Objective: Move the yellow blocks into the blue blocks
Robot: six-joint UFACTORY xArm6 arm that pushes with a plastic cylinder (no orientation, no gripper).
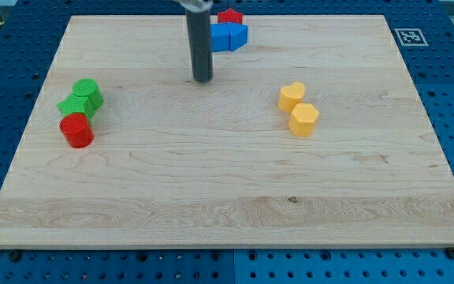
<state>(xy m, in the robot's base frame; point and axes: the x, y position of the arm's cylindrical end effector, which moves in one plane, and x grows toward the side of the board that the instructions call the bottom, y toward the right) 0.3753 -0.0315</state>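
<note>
Two yellow blocks lie side by side right of the board's middle: a heart-like one and a rounded hexagon-like one just below it, touching. The blue blocks sit together at the view's top centre; their exact shapes are hard to make out. My tip rests on the board below and slightly left of the blue blocks, well to the left of the yellow blocks, touching neither.
A red star block sits right above the blue blocks. At the view's left, two green blocks stand together with a red cylinder just below them. The wooden board lies on a blue perforated table.
</note>
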